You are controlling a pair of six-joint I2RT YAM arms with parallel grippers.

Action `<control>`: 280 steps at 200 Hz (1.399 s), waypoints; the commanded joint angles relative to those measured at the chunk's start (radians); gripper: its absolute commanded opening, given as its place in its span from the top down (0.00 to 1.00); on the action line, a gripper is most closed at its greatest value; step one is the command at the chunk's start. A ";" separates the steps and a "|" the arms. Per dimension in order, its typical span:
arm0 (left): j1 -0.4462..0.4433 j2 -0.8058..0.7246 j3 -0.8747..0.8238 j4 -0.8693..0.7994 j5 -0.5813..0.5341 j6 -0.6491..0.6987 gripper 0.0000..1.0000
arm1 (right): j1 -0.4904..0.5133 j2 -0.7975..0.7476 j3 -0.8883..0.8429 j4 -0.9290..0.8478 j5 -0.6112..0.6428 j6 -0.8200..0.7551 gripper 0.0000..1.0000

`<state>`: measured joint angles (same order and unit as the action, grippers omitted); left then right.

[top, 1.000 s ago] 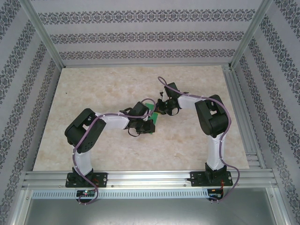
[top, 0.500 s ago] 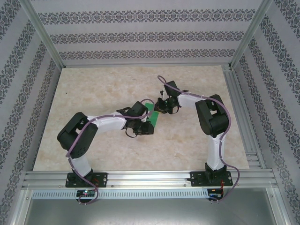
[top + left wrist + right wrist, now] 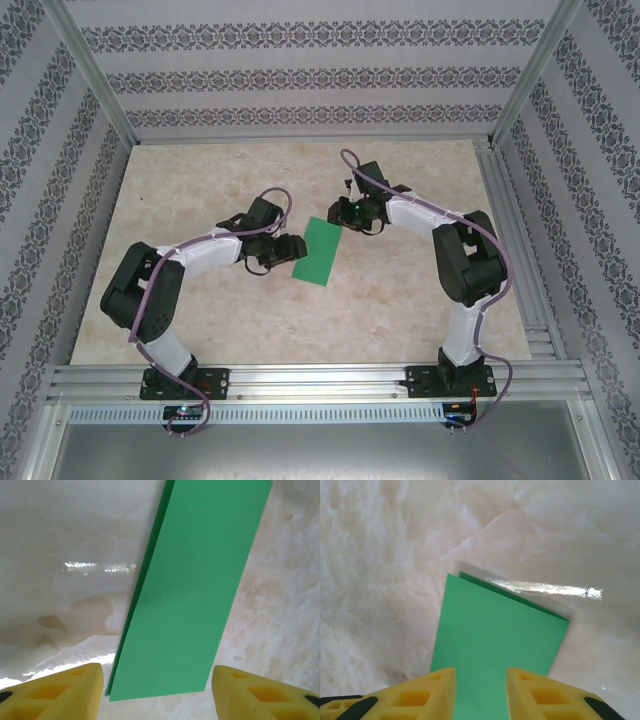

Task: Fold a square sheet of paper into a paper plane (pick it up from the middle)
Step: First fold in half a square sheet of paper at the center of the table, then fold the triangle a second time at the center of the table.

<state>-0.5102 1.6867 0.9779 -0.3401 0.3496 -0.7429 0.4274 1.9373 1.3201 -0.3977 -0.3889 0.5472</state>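
Observation:
The square sheet of paper (image 3: 318,250) lies flat on the table, folded in half into a long green rectangle (image 3: 192,590), with a lower layer's edge peeking out along one side (image 3: 500,630). My left gripper (image 3: 284,249) stands open just left of the sheet's near end, its yellow fingers (image 3: 60,690) wide apart with the short edge between them (image 3: 157,692). At the far end of the strip my right gripper (image 3: 347,214) is open too (image 3: 481,690), hovering above the paper without pinching it.
The marble-patterned tabletop (image 3: 200,200) stretches around the paper. Aluminium rails (image 3: 520,260) run along the right side and the near edge. Patterned walls enclose the back and sides.
Both grippers have opened and let go of the paper. The left arm drew back to the left and the right arm pulled away toward the far end, leaving the folded sheet uncovered on the table.

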 commanded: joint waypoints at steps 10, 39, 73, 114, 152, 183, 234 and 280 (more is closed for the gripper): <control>0.003 0.023 0.001 -0.032 0.006 -0.014 0.37 | 0.021 0.064 0.044 -0.029 0.035 -0.017 0.69; 0.004 0.036 0.003 -0.043 0.024 -0.014 0.33 | 0.021 0.105 0.073 -0.048 0.064 -0.018 0.69; 0.003 0.055 -0.005 -0.028 0.086 -0.007 0.31 | 0.010 0.137 0.067 -0.042 0.078 -0.006 0.66; -0.002 0.078 -0.002 -0.029 0.142 0.008 0.28 | -0.001 0.153 0.047 -0.018 0.071 0.011 0.66; -0.007 0.085 -0.007 0.018 0.205 -0.005 0.28 | -0.008 0.158 0.034 -0.010 0.067 0.015 0.66; -0.011 0.086 -0.007 0.052 0.242 -0.016 0.37 | -0.012 0.158 0.025 -0.006 0.065 0.016 0.66; -0.013 0.064 -0.010 0.095 0.258 -0.026 0.51 | -0.015 0.153 0.019 0.000 0.064 0.017 0.67; -0.022 0.056 0.004 0.159 0.292 -0.050 0.52 | -0.015 0.157 0.018 -0.001 0.065 0.018 0.68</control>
<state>-0.5144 1.7664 0.9771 -0.2592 0.6022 -0.7715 0.4229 2.0663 1.3582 -0.4076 -0.3447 0.5552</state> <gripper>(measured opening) 0.478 0.322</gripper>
